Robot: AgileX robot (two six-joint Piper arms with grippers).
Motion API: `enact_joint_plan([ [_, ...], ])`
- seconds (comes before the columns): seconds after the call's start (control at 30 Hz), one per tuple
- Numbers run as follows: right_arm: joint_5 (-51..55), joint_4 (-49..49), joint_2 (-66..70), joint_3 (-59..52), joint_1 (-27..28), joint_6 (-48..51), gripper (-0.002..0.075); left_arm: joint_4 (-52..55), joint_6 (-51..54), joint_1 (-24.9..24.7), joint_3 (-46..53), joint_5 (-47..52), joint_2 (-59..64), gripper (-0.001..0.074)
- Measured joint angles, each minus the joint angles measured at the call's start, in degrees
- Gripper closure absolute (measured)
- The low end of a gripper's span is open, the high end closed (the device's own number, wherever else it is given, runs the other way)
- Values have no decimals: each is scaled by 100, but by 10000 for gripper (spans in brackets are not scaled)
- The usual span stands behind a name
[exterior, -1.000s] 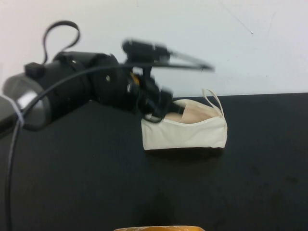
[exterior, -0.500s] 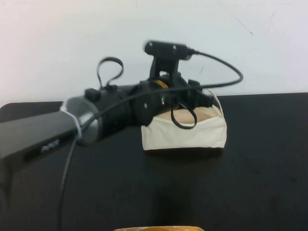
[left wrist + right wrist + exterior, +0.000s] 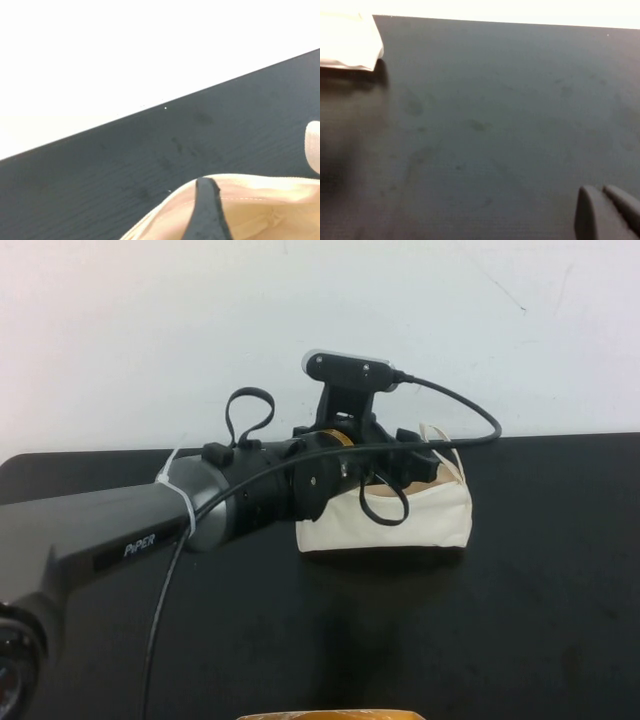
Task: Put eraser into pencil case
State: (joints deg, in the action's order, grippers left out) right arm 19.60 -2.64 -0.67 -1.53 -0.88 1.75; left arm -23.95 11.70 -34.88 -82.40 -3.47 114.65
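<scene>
The cream-white pencil case (image 3: 385, 520) stands on the black table, its zip open and its loop strap (image 3: 445, 445) at the right end. My left gripper (image 3: 418, 462) reaches in from the left and hangs over the opening, open. In the left wrist view one black finger (image 3: 207, 210) shows against the beige lining (image 3: 260, 210); the other finger is out of frame. The eraser is hidden or out of view. My right gripper (image 3: 602, 207) is shut and empty, low over bare table away from the pouch, whose corner (image 3: 347, 45) shows in that view.
The black table (image 3: 520, 620) ends at a white wall behind the pouch. A cable (image 3: 455, 405) loops over the left wrist camera. An orange edge (image 3: 330, 714) shows at the bottom of the high view.
My left arm has swung right and stretched out, bringing its gripper from the pouch's left end to over the opening. The pouch has not moved.
</scene>
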Motion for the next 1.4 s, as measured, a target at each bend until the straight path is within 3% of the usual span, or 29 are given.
enact_joint_plan([
  [0.17,0,0,0,0,0,0,727,4,116,120,0,586,-352,291],
  [0.27,0,0,0,0,0,0,727,28,169,327,0,1430,-861,425],
  [0.33,0,0,0,0,0,0,727,81,262,474,53,1952,-1305,581],
  [0.37,0,0,0,0,0,0,727,122,345,510,108,2102,-1498,624],
  [0.5,0,0,0,0,0,0,727,306,632,522,678,2424,-2570,715],
  [0.83,0,0,0,0,0,-13,727,327,704,498,2635,3060,-5611,735],
  [1.1,0,0,0,0,0,-13,727,1020,657,498,3238,4329,-7401,736],
  [1.23,0,0,0,0,0,-13,727,1746,-306,498,3352,4843,-8079,736],
  [1.4,0,0,0,0,0,-42,727,2803,-1719,498,4017,4732,-8755,736],
])
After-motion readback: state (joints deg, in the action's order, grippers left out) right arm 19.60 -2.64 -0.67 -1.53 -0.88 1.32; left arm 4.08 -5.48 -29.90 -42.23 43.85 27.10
